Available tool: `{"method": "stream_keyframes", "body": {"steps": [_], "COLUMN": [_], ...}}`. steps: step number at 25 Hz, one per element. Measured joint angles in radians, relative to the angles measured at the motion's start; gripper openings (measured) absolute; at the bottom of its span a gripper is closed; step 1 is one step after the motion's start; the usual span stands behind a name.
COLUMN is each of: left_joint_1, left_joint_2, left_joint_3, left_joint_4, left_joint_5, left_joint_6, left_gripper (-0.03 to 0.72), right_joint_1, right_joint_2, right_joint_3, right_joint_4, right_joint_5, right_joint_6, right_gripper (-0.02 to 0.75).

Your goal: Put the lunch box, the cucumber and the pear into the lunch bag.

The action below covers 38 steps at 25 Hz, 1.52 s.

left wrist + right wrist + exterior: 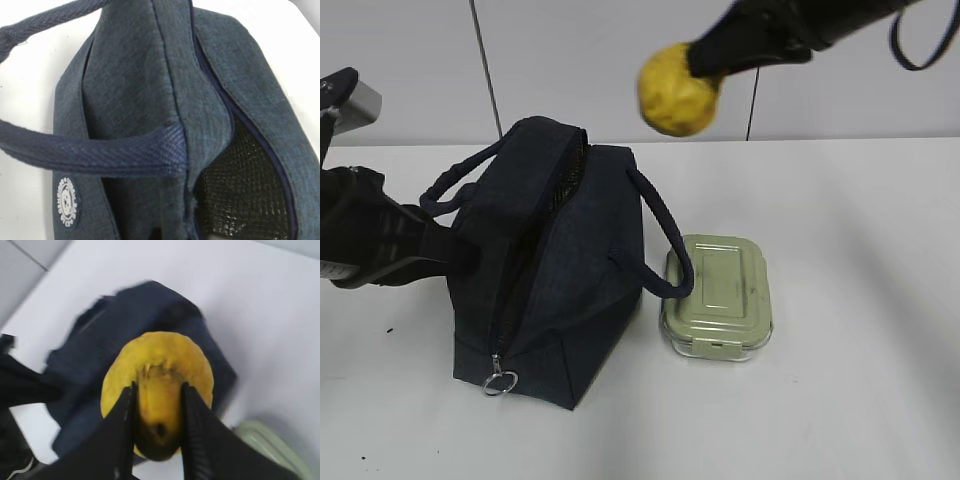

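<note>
My right gripper (pixel 700 62) (pixel 158 387) is shut on the yellow pear (pixel 677 90) (pixel 160 355) and holds it in the air above the back of the lunch bag (pixel 580 270) (pixel 95 350). The navy bag stands on the table with its top zipper open and its dark lining (pixel 245 190) showing. My left gripper (pixel 465 258) is shut on the bag's left side, by one handle (pixel 90 152); its fingers are hidden in the left wrist view. The sage-lidded lunch box (pixel 720 290) (pixel 265 442) sits on the table against the bag's right side. The cucumber is out of view.
The bag's right handle (pixel 665 235) droops over the lunch box's left edge. A metal ring pull (pixel 498 382) hangs at the bag's near end. White table (pixel 860 200) extends to the right and front; a wall rises behind.
</note>
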Motion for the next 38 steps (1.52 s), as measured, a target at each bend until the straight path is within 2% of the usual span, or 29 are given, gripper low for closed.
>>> {"method": "stream_keyframes", "body": {"steps": [3, 7, 10, 14, 16, 18, 22, 24, 27, 31, 35, 38], "left_joint_1": [0.000, 0.000, 0.000, 0.000, 0.000, 0.000, 0.000, 0.000, 0.000, 0.000, 0.000, 0.000], "left_joint_2": [0.000, 0.000, 0.000, 0.000, 0.000, 0.000, 0.000, 0.000, 0.000, 0.000, 0.000, 0.000], "left_joint_3": [0.000, 0.000, 0.000, 0.000, 0.000, 0.000, 0.000, 0.000, 0.000, 0.000, 0.000, 0.000], "left_joint_4": [0.001, 0.002, 0.005, 0.006, 0.006, 0.006, 0.006, 0.006, 0.006, 0.006, 0.006, 0.006], "left_joint_5": [0.000, 0.000, 0.000, 0.000, 0.000, 0.000, 0.001, 0.001, 0.003, 0.005, 0.005, 0.005], "left_joint_6": [0.000, 0.000, 0.000, 0.000, 0.000, 0.000, 0.000, 0.000, 0.000, 0.000, 0.000, 0.000], "left_gripper": [-0.016, -0.016, -0.016, -0.016, -0.016, -0.016, -0.016, -0.016, -0.016, -0.016, -0.016, -0.016], "right_joint_1": [0.107, 0.207, 0.230, 0.228, 0.228, 0.228, 0.228, 0.225, 0.196, 0.060, -0.106, -0.200], "right_joint_2": [0.044, 0.138, 0.197, 0.245, 0.266, 0.281, 0.285, 0.273, 0.230, 0.184, 0.161, 0.158], "right_joint_3": [-0.029, -0.058, -0.066, -0.066, -0.066, -0.066, -0.098, -0.131, -0.160, -0.146, 0.033, 0.205], "right_joint_4": [0.059, 0.088, 0.057, -0.078, -0.089, -0.079, -0.042, -0.045, -0.089, -0.140, -0.132, -0.078], "right_joint_5": [-0.024, -0.045, -0.054, -0.076, -0.077, -0.073, -0.066, -0.062, -0.062, -0.036, -0.039, -0.035], "right_joint_6": [-0.051, -0.075, -0.074, -0.022, -0.014, -0.018, -0.030, -0.025, 0.037, 0.146, 0.174, 0.153], "right_gripper": [0.172, 0.172, 0.171, 0.170, 0.174, 0.228, 0.487, 0.545, 0.540, 0.531, 0.530, 0.527]}}
